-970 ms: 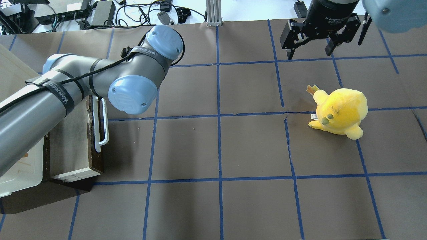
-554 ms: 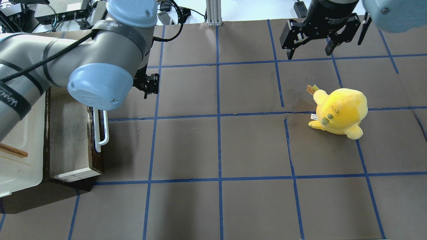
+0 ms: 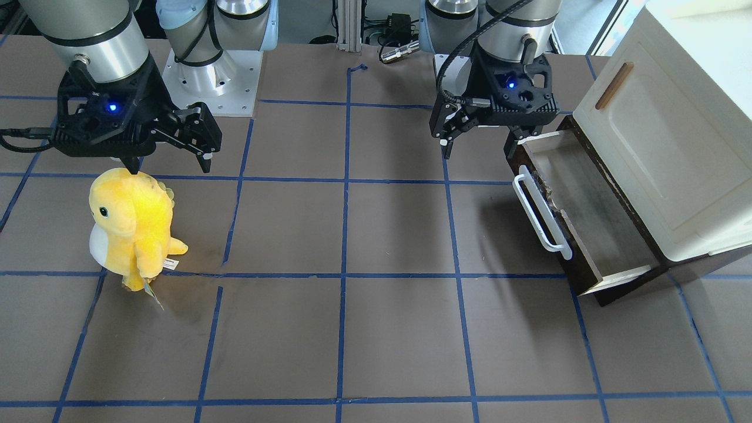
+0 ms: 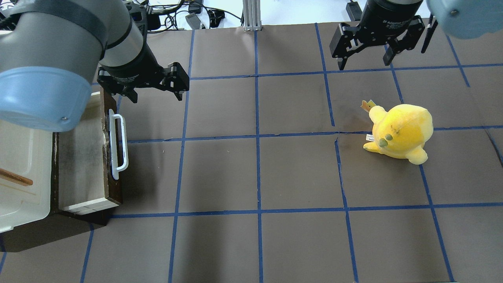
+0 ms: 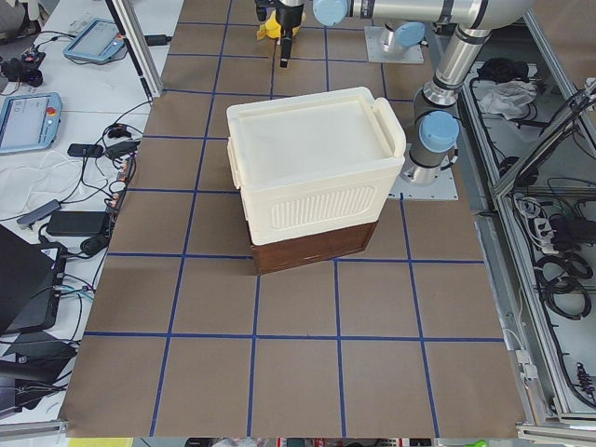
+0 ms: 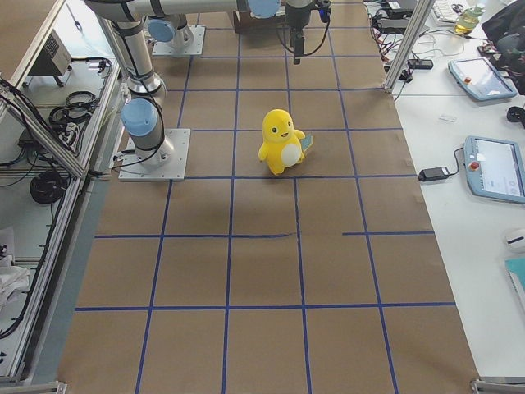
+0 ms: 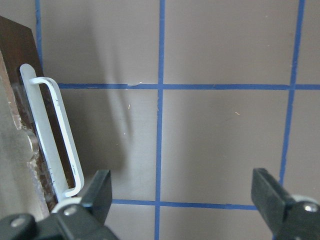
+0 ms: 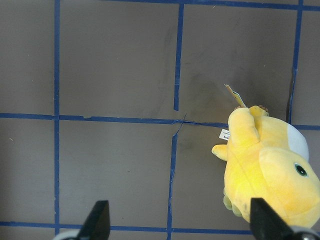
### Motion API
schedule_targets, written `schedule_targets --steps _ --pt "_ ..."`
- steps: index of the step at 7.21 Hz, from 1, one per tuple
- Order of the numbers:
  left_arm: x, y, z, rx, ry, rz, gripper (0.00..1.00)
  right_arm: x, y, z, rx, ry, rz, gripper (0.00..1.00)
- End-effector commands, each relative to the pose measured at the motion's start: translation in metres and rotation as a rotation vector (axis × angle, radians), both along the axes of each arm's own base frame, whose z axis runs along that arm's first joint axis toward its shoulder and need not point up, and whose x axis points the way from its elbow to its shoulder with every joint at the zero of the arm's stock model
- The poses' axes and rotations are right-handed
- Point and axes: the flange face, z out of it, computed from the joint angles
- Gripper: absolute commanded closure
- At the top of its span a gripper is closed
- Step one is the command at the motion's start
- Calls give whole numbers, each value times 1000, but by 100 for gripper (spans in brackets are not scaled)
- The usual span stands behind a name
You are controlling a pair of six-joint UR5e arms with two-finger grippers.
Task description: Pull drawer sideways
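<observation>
The drawer [image 4: 80, 157] stands pulled out of the cream cabinet [image 4: 19, 157] at the table's left, its greyish floor bare. It has a dark brown front and a long white bar handle [image 4: 118, 145]. The drawer [image 3: 587, 217] and its handle [image 3: 540, 214] also show in the front view, and the handle [image 7: 55, 135] in the left wrist view. My left gripper [image 4: 157, 94] is open and empty, above the table just past the handle's far end, touching nothing. It also shows in the front view [image 3: 477, 150]. My right gripper [image 4: 363, 63] is open and empty at the far right.
A yellow plush toy [image 4: 401, 131] stands on the right half of the table, just in front of the right gripper [image 3: 170, 167]. The cabinet door above the drawer has a small brown wooden handle [image 3: 614, 85]. Blue tape lines grid the brown tabletop.
My left arm has swung up and away from over the drawer, so its open gripper now shows beside the handle's far end. The drawer, the plush and the right arm have not moved.
</observation>
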Motion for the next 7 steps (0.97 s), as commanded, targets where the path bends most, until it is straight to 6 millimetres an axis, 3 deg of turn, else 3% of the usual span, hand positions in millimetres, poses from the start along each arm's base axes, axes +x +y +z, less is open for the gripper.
schedule_targets --steps 1,7 --pt "21 1 11 28 97 44 0 0 0 0 0 0 0 0" --pt "44 10 32 43 -46 38 0 0 0 0 0 0 0 0"
